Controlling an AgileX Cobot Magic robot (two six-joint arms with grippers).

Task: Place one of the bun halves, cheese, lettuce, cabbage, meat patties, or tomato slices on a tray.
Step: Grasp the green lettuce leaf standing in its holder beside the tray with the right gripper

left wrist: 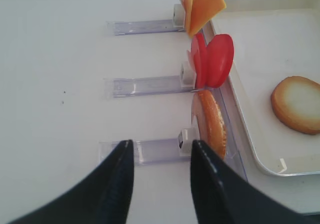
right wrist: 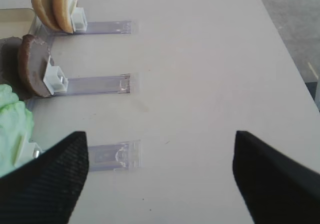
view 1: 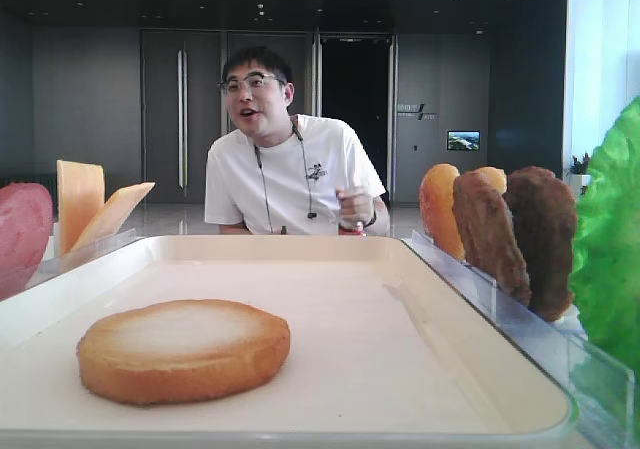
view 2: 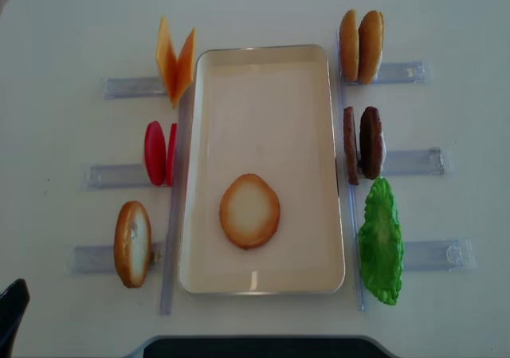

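One bun half [view 2: 249, 210] lies flat on the tray [view 2: 263, 63]; both grippers' fingers [right wrist: 50, 184] are open, holding nothing. Risk: reaching for racked lettuce [view 2: 380, 250], a finger could topple the upright patties [view 2: 362, 143] beside it

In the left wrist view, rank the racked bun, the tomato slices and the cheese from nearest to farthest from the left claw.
1. The racked bun, just ahead and right of the left claw.
2. The tomato slices, one rack farther on.
3. The cheese, at the top of the view, beside the tray's far corner.
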